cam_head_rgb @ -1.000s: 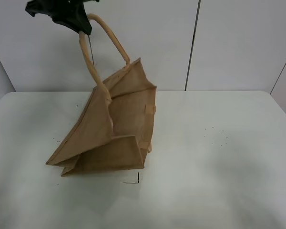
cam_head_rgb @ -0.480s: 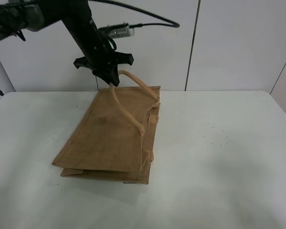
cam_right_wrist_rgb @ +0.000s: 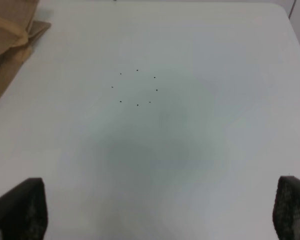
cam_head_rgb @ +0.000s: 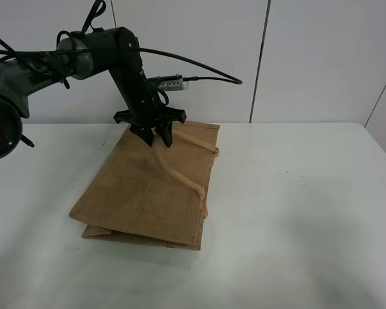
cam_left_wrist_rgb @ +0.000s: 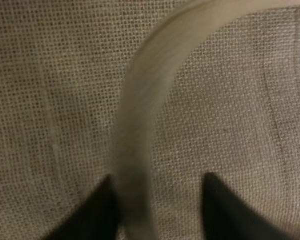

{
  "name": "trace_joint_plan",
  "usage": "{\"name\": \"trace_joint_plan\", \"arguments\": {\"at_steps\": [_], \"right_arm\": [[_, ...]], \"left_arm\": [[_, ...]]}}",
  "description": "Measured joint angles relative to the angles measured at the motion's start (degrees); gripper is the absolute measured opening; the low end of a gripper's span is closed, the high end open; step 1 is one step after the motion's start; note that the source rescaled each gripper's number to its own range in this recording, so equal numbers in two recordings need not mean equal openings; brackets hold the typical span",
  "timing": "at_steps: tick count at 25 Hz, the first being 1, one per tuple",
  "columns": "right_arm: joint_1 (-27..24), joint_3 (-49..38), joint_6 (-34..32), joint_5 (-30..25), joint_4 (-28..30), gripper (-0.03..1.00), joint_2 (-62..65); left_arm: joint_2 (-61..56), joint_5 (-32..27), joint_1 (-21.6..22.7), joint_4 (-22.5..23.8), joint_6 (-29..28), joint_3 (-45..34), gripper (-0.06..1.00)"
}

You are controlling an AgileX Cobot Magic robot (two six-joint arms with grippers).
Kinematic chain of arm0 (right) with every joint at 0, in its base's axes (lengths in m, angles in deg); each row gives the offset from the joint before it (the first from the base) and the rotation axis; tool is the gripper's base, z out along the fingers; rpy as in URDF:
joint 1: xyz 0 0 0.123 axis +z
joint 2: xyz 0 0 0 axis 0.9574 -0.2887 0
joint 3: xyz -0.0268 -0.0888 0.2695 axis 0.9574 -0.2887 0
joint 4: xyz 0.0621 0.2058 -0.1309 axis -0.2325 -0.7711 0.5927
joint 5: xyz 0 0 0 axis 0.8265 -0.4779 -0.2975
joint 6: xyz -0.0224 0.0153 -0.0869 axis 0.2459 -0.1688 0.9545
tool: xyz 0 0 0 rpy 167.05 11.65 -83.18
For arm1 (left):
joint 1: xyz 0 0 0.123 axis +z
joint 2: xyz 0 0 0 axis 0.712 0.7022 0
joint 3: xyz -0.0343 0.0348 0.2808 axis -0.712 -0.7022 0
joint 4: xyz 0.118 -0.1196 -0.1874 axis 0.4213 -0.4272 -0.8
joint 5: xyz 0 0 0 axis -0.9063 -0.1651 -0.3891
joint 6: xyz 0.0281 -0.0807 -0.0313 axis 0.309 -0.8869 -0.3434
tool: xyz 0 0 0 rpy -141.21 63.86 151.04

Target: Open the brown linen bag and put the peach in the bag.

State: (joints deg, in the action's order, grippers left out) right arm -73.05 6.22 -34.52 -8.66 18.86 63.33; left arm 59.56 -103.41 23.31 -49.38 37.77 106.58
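The left gripper shows only as two blurred dark fingertips cut by the wrist picture's edge — the handle between them is smeared. From above, the arm hides the brown linen bag's far-edge corner.

Your exterior high camera looks down from the front across the white table toward the back wall. Your left wrist camera sits very close over the brown linen bag, its weave filling the frame, somewhat blurred. Your right wrist camera looks down from higher, sharing the bag's corner at upper left.
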Motion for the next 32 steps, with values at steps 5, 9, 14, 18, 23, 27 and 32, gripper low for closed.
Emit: {"name": "trace_joint_plan", "arguments": {"at_steps": [5, 9, 14, 18, 23, 27, 32], "right_arm": [[0.0, 0.0, 0.0, 0.0, 0.0, 1.00, 0.0], [0.0, 0.0, 0.0, 0.0, 0.0, 1.00, 0.0], [0.0, 0.0, 0.0, 0.0, 0.0, 1.00, 0.0], [0.0, 0.0, 0.0, 0.0, 0.0, 1.00, 0.0], [0.0, 0.0, 0.0, 0.0, 0.1, 1.00, 0.0], [0.0, 0.0, 0.0, 0.0, 0.1, 1.00, 0.0], [0.0, 0.0, 0.0, 0.0, 0.1, 1.00, 0.0]], "left_arm": [[0.0, -0.8, 0.0, 0.9, 0.3, 0.0, 0.82], [0.0, -1.6, 0.1, 7.4, -1.0, 0.0, 0.84], [0.0, -1.7, 2.7, 8.9, -1.9, 0.0, 0.84], [0.0, -1.7, 7.5, 9.3, -2.0, 0.0, 0.84], [0.0, -1.8, 14.7, 9.4, -1.3, 0.0, 0.84], [0.0, -1.8, 20.1, 9.7, -1.1, 0.0, 0.84], [-4.0, -1.9, 21.6, 9.8, -1.0, -4.1, 0.84]]}}
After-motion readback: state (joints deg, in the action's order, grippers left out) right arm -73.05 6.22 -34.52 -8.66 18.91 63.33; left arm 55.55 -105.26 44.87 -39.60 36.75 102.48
